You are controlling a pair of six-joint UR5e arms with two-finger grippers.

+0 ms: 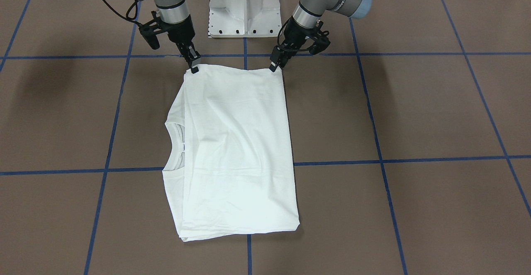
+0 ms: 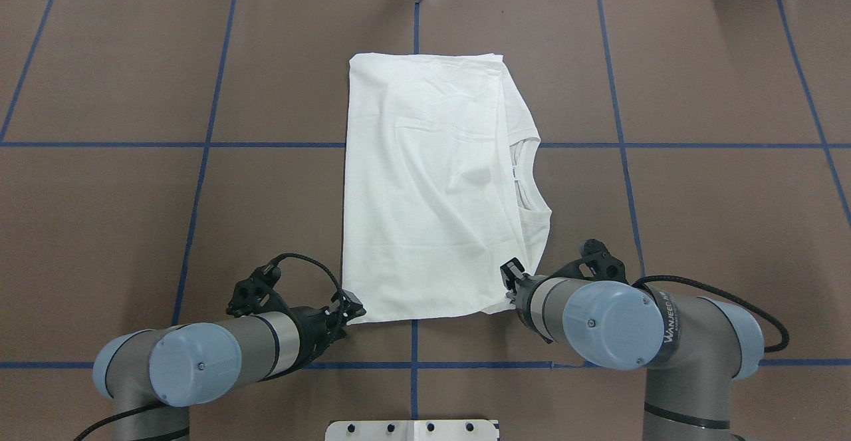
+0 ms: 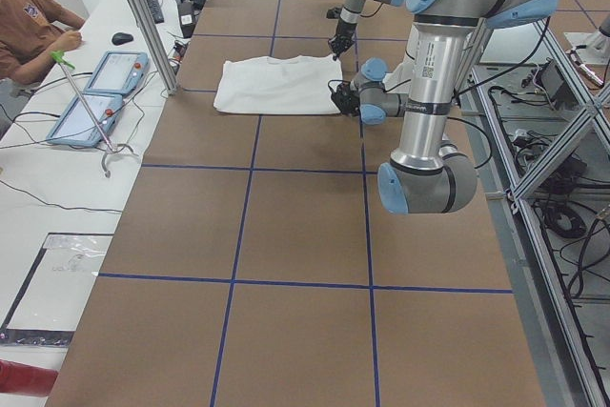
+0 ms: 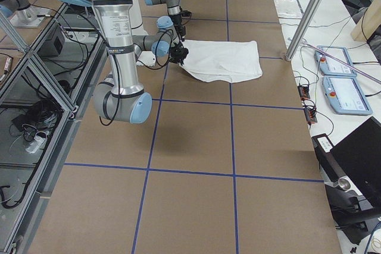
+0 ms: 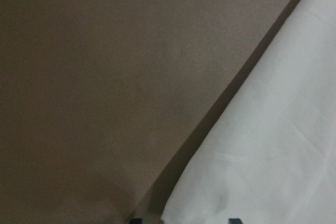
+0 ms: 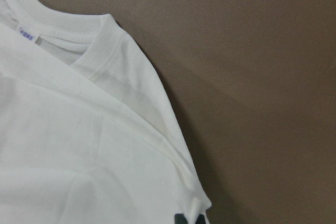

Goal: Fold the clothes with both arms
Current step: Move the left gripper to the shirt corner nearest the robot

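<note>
Right fingers are pinching one near corner of the shirt in the front view. Left fingers are down at the other near corner, grip unclear from this angle. Shirt lies flat on the counter, already a rectangle, stretching away from both sets of fingers. Collar peeks out on the right fingers' side.

Overhead: same layout. Both sets of fingers sit at the shirt edge closest to them, with the shirt between and beyond them. Left ones look parted.

Side views: too small to judge grip. Shirt lies just ahead of both wrists, flat on the counter.

Left wrist cam: two dark tips set apart at the bottom edge, shirt corner running in between them, cloth not clamped as far as I can see. So spread, straddling the corner.

Right wrist cam: tips close together with a bunched bit of hem between them, so pinched. Collar and tag lie further ahead of the fingers.

Read: grasp stage of the next fold. Right side has it, left not yet. Next, left needs to close on all layers. Then both lift together and carry the near edge over to the far edge, level and in step, or the stack skews.
</note>
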